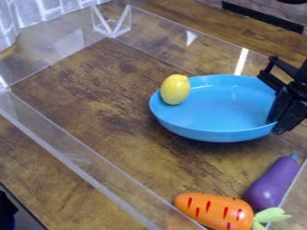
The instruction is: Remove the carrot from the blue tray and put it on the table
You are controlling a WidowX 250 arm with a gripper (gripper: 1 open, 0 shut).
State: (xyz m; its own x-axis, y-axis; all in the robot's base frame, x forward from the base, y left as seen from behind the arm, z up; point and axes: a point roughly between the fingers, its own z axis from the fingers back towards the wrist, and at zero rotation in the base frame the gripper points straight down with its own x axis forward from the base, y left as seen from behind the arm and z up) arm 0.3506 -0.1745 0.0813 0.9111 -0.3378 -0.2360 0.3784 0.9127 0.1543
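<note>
The gripper [283,121] sits at the right edge of the view, its black fingers clamped tight on the right-hand rim of the blue tray [216,126]. It looks to me as if that side is lifted, so the tray hangs tilted with its left lip lowest. A small yellow fruit, maybe a lemon [175,88], perches at that left rim, partly over the edge and close to rolling out onto the table [96,99].

The carrot [216,209] is not in the tray at all. It lies on the wood at the bottom of the view, well apart from the tray, just inside the clear acrylic wall [72,153], with its green leaf end touching or nearly touching the purple eggplant [276,182] on its right.

So I'd say the goal for the carrot is already met as things lie, and the step in hand is about handling the tray cleanly. To do that well, the tilt should be kept gentle: a steeper angle would send the yellow fruit off across the planks, perhaps to the wall. Bringing the tray back level and setting it down flat before letting go would stop it dropping or skidding. The set-down spot should stay clear of the carrot and eggplant, which sit just below the gripper's side of the tray, so nothing gets nudged.
</note>
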